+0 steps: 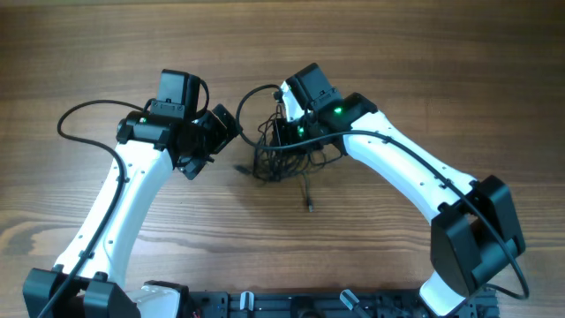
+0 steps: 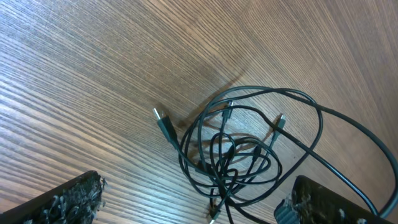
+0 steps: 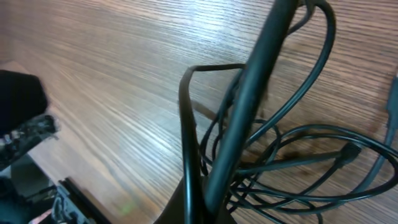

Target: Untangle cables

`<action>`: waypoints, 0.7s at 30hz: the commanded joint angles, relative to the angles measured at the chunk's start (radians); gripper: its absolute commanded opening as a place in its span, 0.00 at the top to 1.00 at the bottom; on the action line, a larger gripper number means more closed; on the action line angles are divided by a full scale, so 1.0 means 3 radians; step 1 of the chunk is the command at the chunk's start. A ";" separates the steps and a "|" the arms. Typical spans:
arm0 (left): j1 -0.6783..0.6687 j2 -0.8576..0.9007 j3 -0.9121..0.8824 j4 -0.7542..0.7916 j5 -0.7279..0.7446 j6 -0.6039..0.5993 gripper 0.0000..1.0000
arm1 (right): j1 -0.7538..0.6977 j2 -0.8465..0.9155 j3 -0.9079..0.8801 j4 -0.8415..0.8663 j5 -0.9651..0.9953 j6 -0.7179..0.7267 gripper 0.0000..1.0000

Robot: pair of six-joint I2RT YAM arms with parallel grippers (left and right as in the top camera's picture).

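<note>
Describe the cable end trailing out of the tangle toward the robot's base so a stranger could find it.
On the wooden table, a dark tangle of cables lies at the centre. One thin strand leaves it alone toward the robot's base, ending in a small plug. The other loose plug pokes sideways toward the left arm instead.

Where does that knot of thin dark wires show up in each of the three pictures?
Overhead: the tangle of thin dark grey-black cables lies at the picture's centre.
Left wrist: the cables sit right of centre, low down.
Right wrist: the cables fill the lower right, one strand rising close to the lens.
Shared landmark: the brown wood-grain table beneath them.
</note>
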 commanded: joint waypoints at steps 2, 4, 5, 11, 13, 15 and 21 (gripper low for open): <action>0.0011 -0.0004 -0.0019 0.0020 0.0173 0.0295 0.01 | -0.0057 -0.0296 0.0383 0.0070 -0.0618 0.0028 0.96; 0.0011 -0.0004 -0.0019 0.0062 0.0404 0.0474 0.01 | -0.0102 -0.0422 0.0586 0.0071 -0.0726 0.0089 0.96; 0.0011 -0.0004 -0.0018 0.0090 0.0546 0.0562 0.00 | -0.0126 -0.0487 0.0684 0.0074 -0.0782 0.0092 0.96; 0.0011 -0.0004 -0.0019 0.0322 0.1404 0.0959 0.00 | -0.0177 -0.0792 0.0900 0.0074 -0.0882 0.0329 0.96; 0.0011 -0.0004 -0.0019 0.0362 0.1437 0.0966 0.00 | -0.0177 -0.0841 0.0900 0.0099 -0.1007 0.0345 0.96; 0.0011 -0.0004 -0.0019 0.0361 0.1436 0.0969 0.05 | -0.0177 -0.0863 0.0900 0.0174 -0.1162 0.0346 0.96; 0.0011 -0.0004 -0.0019 0.0276 0.1101 0.1020 0.71 | -0.0235 -0.0974 0.0900 0.0359 -0.1260 0.0373 0.96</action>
